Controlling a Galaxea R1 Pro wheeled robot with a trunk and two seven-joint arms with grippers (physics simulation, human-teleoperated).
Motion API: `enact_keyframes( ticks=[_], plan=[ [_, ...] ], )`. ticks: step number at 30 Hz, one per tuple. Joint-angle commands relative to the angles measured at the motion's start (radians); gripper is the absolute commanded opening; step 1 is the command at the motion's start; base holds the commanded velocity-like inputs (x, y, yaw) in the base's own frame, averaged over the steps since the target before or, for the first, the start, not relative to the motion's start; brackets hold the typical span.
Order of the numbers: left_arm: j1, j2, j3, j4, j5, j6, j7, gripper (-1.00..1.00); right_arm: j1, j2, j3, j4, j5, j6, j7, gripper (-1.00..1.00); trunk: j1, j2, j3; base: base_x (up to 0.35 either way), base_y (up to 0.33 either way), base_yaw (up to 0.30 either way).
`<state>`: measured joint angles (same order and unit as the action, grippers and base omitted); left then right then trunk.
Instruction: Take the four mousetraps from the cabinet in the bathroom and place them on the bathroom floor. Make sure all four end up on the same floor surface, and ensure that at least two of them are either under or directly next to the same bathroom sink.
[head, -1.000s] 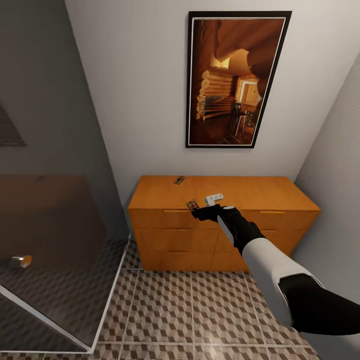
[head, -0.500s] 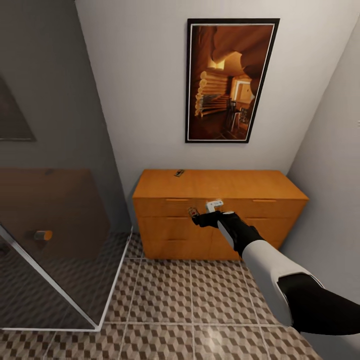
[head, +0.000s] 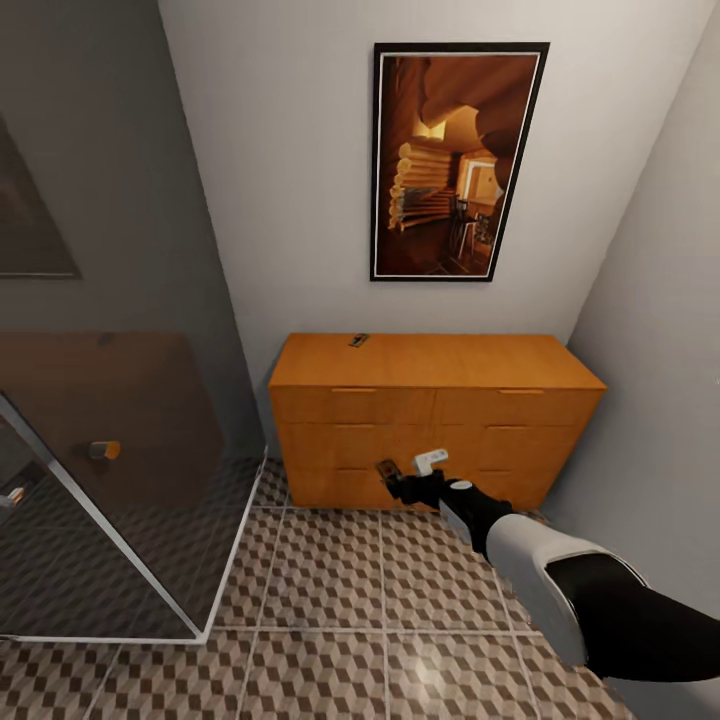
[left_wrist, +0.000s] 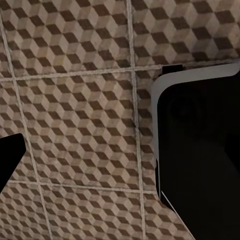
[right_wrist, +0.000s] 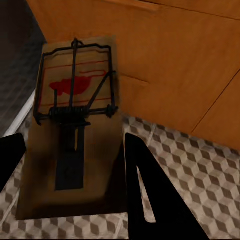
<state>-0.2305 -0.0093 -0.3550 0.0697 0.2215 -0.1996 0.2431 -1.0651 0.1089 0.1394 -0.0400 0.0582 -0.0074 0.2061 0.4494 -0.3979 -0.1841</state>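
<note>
Lowered from cabinet-top height — right pincer (head: 397, 485) clenched on a mousetrap (right_wrist: 70, 150), before the cabinet (head: 340, 440) drawers; no legible writing.

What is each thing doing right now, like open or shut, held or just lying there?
Right gripper: shut on a mousetrap, low in front of the cabinet.
Held mousetrap: gripped, wire bar down, above the floor.
Second mousetrap: lying on the cabinet top.
Cabinet: drawers shut.
Floor: no trap on the tiles in view.
Left gripper: empty.
</note>
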Motion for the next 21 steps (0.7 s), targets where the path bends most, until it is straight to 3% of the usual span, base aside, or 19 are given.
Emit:
enact_keyframes(
  ticks=[1,5,12,21],
  plan=[
    [-0.002,-0.001,-0.009,0.004,0.008,-0.007,0.001,1.00,0.017,0.000,0.000,0.005,0.005,-0.014,0.001,-1.00,0.001,-0.002,-0.002,-0.011,0.000,0.000],
    [-0.002,0.000,-0.009,0.003,0.007,-0.008,0.000,1.00,0.143,-0.003,-0.001,0.018,0.007,-0.078,-0.001,-1.00,0.001,-0.002,-0.002,-0.004,0.000,0.000],
    [-0.002,0.001,-0.009,-0.005,0.006,-0.009,-0.001,1.00,0.286,-0.033,0.000,0.023,0.008,-0.241,-0.019,-1.00,0.001,-0.002,-0.002,0.000,0.000,0.000],
    [-0.001,-0.001,-0.008,-0.059,0.005,-0.020,0.000,1.00,0.459,-0.059,0.000,0.023,0.008,-0.375,-0.049,-1.00,0.001,-0.002,-0.002,0.000,0.000,0.000]
  ],
)
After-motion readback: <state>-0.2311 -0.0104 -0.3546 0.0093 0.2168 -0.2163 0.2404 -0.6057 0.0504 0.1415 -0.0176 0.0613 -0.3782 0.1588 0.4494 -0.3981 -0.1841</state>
